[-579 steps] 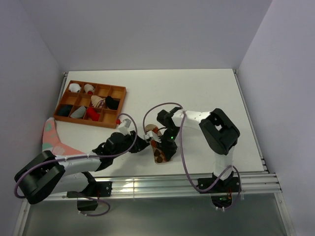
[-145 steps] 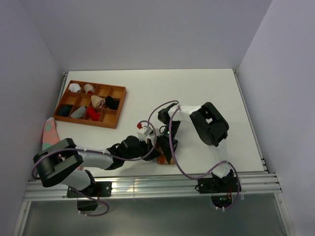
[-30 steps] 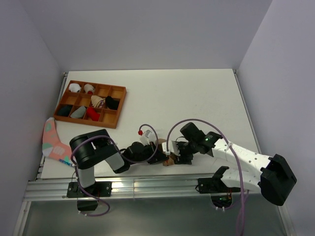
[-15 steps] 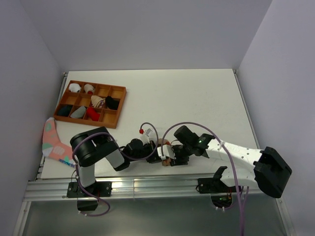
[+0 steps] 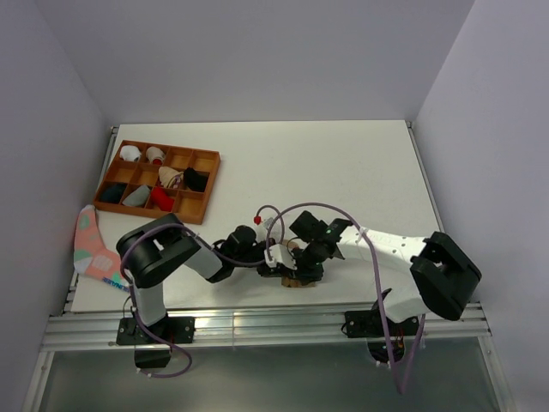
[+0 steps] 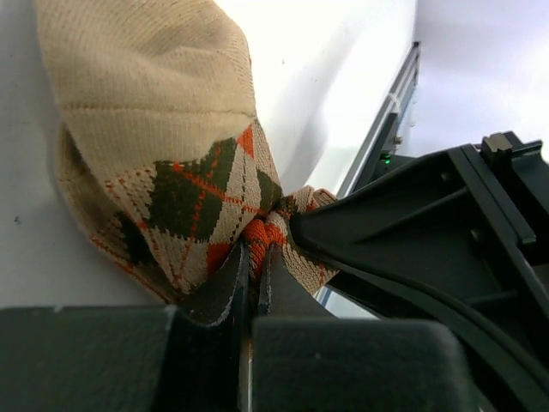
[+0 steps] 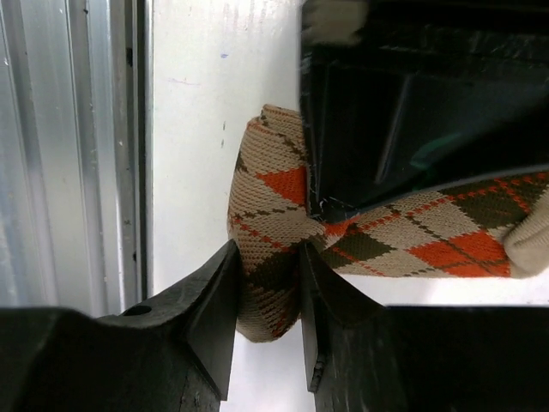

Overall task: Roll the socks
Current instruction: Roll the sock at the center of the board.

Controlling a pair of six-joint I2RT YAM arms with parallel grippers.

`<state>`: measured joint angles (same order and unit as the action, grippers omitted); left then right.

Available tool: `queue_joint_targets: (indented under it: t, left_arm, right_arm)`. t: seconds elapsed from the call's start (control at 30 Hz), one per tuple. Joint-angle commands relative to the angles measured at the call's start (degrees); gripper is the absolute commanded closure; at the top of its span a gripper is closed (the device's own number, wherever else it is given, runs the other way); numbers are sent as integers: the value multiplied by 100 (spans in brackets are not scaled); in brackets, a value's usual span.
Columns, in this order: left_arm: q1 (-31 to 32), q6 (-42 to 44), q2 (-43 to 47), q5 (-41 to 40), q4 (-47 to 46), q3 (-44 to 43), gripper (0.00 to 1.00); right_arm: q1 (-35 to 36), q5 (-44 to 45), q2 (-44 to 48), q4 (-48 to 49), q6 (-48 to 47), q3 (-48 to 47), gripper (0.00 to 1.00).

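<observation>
Overhead, the left arm (image 5: 159,251) at 8 o'clock and right arm (image 5: 390,247) at 4 o'clock pair white shells with bulky black joints and looping lilac cables (image 5: 302,204); the left hand (image 6: 253,276) and right hand (image 7: 264,276) are matte black and wedge-tipped.

text: none legible | labels/brands: none | numbers/signs: none (in any of the three views)

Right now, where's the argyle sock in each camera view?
Top external: argyle sock low centre, at the near edge of the table.
Left wrist: fills the upper left, bunched toward the centre.
Right wrist: centre, stretching to the right edge.
Shared landmark: the aluminium rail along that near edge.
</observation>
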<state>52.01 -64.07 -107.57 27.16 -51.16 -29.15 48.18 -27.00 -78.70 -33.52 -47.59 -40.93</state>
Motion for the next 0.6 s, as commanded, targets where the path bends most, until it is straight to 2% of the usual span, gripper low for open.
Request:
queue_joint_targets:
  t: [0.0, 0.23, 0.57]
  left_arm:
    - [20, 818, 180, -1289, 1890, 39, 96]
    - [20, 642, 1377, -1950, 2100, 357, 88]
    - [11, 510, 2486, -2477, 2338, 656, 85]
  right_arm:
    - [-45, -631, -558, 48, 162, -187, 74]
    - [-327, -631, -744, -58, 312, -372, 75]
    - [-380, -490, -831, -14, 409, -390, 76]
